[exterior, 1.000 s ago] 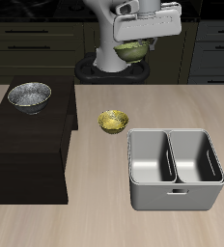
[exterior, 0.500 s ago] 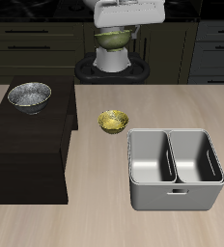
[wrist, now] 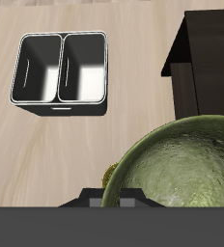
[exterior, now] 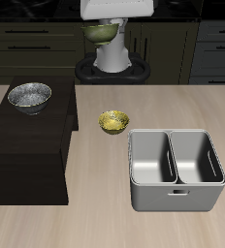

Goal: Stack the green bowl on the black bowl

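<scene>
The green bowl (exterior: 102, 32), a small round olive-green bowl with a paler mottled inside, is held high above the table's back edge, in front of the robot's white base, and is gripped at its rim by the gripper (exterior: 107, 21), whose fingers are closed on it. In the wrist view the same bowl (wrist: 186, 170) is seen close up, filling much of the frame, with the table far below it.

The light wooden table (exterior: 105, 218) is shown with a dark brown box-shaped cabinet (exterior: 29, 145) standing on it. A grey two-compartment metal caddy (exterior: 176, 170) is set near the table's front edge, well apart from the cabinet. The black bowl (exterior: 29, 96), wider, dark outside and speckled grey-and-white inside, is placed upright on top of the cabinet. A small yellow-gold bowl (exterior: 112, 121) is seen on the tabletop between the cabinet and the caddy, touching neither.
</scene>
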